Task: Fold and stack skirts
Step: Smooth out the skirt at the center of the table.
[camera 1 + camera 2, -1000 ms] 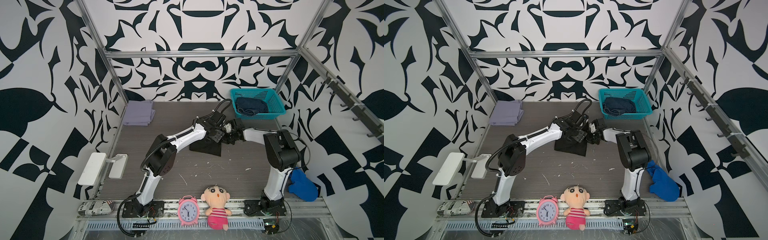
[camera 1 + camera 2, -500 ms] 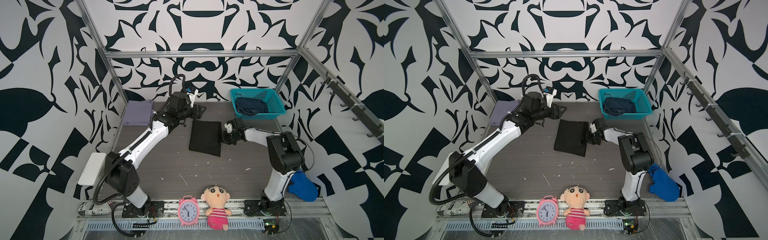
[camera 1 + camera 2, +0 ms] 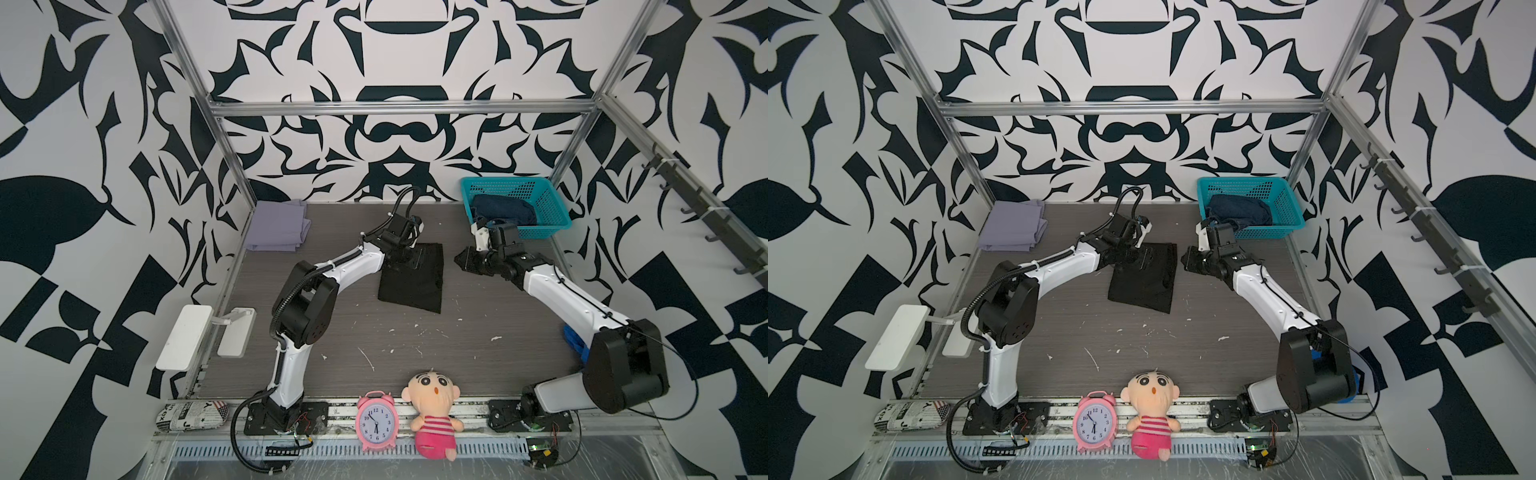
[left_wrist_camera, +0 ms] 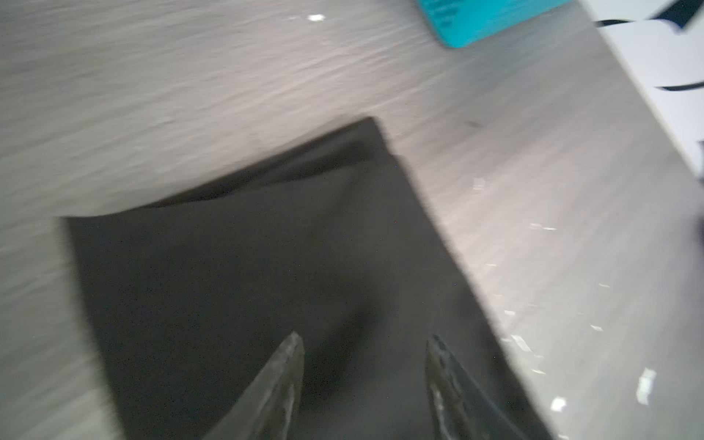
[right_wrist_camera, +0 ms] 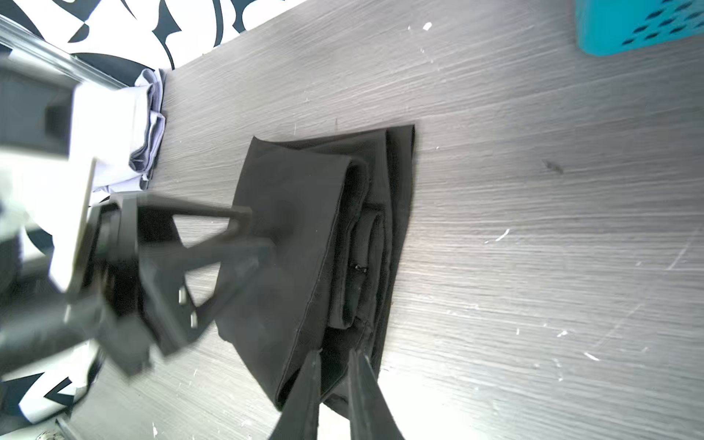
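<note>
The black skirt lies folded flat mid-table. My left gripper hovers open over its far left part, with only cloth beneath the fingers. My right gripper sits just to the right of the skirt, clear of its edge. Its jaws stand a narrow gap apart and hold nothing. The lavender skirt rests folded at the back left corner. The denim skirt is bunched inside the teal basket.
The teal basket stands at the back right. A pink clock and a doll sit on the front rail. A royal-blue cloth lies behind the right arm. White paddles hang off the left edge.
The left arm swung away toward the back left, then came back over the black skirt with its jaws narrower. The right gripper let go, opened slightly and drew back to the right.
</note>
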Controlling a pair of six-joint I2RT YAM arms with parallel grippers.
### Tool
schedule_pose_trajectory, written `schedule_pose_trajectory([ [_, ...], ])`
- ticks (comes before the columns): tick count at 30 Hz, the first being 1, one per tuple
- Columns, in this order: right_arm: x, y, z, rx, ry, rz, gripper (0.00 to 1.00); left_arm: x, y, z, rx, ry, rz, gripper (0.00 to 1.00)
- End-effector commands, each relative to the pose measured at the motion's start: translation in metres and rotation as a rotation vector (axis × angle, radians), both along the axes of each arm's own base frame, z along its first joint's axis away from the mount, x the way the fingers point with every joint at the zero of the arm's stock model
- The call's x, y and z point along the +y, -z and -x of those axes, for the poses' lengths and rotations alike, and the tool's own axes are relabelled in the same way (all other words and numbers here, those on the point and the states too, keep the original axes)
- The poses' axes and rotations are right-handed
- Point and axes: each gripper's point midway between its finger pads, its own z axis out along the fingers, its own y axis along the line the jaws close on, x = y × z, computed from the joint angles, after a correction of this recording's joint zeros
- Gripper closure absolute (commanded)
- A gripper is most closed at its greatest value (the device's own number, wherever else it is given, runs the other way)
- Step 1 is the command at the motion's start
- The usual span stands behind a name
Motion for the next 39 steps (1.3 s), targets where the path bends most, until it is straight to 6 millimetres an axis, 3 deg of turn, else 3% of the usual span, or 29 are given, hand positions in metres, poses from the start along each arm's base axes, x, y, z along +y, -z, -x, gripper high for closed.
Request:
schedule_pose_trajectory([
  [1,0.006,-0.013,-0.006,-0.029,-0.042,-0.015,0.80,-0.004,0.019,0.015,0.040,-0.006,0.063,0.48],
  [5,0.023,-0.011,-0.013,-0.009,-0.102,-0.086,0.80,-0.003,0.054,0.029,0.106,-0.007,0.053,0.50],
  [8,0.034,-0.007,-0.019,0.015,-0.134,-0.126,0.80,0.001,0.060,0.033,0.119,-0.011,0.033,0.49],
  [14,0.061,-0.020,-0.031,0.024,-0.205,-0.254,0.80,0.001,0.039,0.032,0.073,0.003,0.054,0.45],
  [18,0.095,-0.030,-0.022,0.026,-0.311,-0.352,0.80,0.000,0.031,0.029,0.055,-0.001,0.054,0.44],
  [20,0.104,-0.022,-0.019,0.052,-0.325,-0.378,0.80,0.001,0.027,0.029,0.049,-0.004,0.058,0.40],
  [23,0.105,0.002,-0.018,0.093,-0.301,-0.400,0.80,0.002,0.007,0.030,0.018,-0.010,0.088,0.32],
  [28,0.105,0.034,-0.012,0.158,-0.280,-0.402,0.82,0.018,-0.048,0.032,-0.091,-0.041,0.144,0.27],
  [34,0.106,0.038,-0.012,0.158,-0.277,-0.405,0.82,0.073,-0.114,0.024,-0.229,-0.183,0.291,0.20],
  [39,0.105,0.054,-0.003,0.189,-0.286,-0.362,0.82,0.118,-0.116,0.017,-0.270,-0.301,0.267,0.19],
])
